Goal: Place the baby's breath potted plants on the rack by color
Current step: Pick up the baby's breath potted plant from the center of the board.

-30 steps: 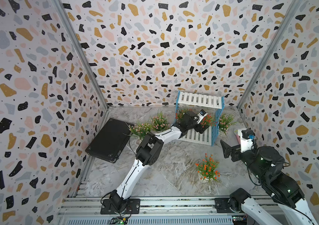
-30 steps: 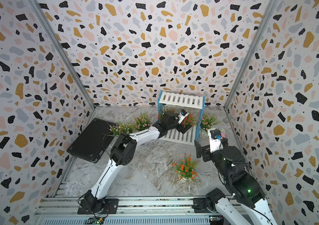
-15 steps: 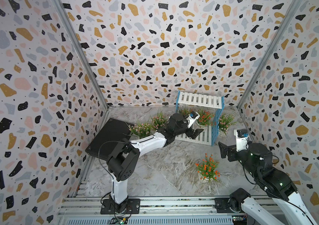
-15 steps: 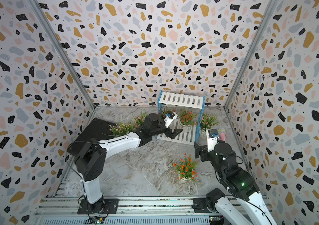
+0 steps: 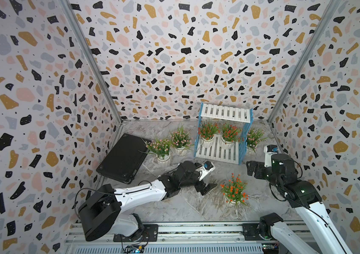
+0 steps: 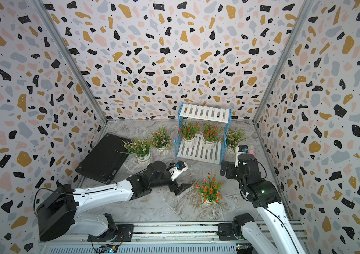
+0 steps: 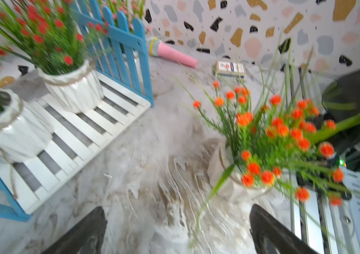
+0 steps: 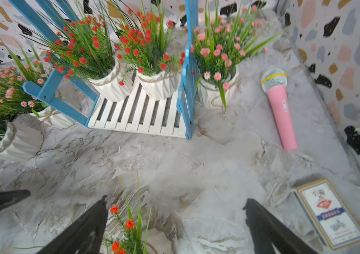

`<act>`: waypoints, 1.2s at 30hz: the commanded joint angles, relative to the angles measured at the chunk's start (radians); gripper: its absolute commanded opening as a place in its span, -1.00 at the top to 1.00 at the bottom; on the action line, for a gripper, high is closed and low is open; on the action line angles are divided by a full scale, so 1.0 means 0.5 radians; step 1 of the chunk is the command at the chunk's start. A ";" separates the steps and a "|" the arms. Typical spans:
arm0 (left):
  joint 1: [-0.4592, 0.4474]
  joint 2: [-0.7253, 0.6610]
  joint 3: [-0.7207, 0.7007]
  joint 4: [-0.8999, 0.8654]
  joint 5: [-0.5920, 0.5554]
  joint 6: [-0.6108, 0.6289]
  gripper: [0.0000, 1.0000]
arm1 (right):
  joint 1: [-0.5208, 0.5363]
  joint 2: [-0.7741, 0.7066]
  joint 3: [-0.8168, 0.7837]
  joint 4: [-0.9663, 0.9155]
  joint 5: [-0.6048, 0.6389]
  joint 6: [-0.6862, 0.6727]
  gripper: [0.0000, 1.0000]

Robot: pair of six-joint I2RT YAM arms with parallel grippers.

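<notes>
Your left arm point(image 5: 139, 193) has swung back from the rack point(image 5: 217, 151) to frame centre. Watch the orange-red potted plant point(image 5: 234, 191) on the counter point(image 5: 174, 211), lower centre-right: left tool point(image 5: 205, 188) and right tool point(image 5: 249, 169), both spread and empty, may collide or tip it.

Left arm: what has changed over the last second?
The left gripper drew back from the rack's lower shelf toward its base, open and empty, now low beside the orange plant on the table. Unchanged: two orange plants on the shelf, three pink plants on the table, right gripper open.
</notes>
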 commanded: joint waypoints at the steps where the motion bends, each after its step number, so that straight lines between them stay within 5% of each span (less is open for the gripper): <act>1: -0.143 -0.032 -0.098 0.087 -0.084 0.085 -0.99 | -0.049 -0.046 -0.080 -0.193 -0.157 0.149 -0.99; 6: -0.320 0.156 -0.209 0.387 -0.153 0.084 -0.99 | -0.054 -0.117 -0.096 -0.274 -0.093 0.276 -0.99; 17: -0.346 0.706 -0.108 1.044 -0.177 0.052 -0.98 | -0.063 -0.107 -0.337 -0.234 -0.122 0.612 -0.99; 36: -0.356 1.081 0.203 1.302 0.287 -0.014 -0.98 | -0.140 -0.194 -0.412 -0.238 -0.140 0.686 -0.99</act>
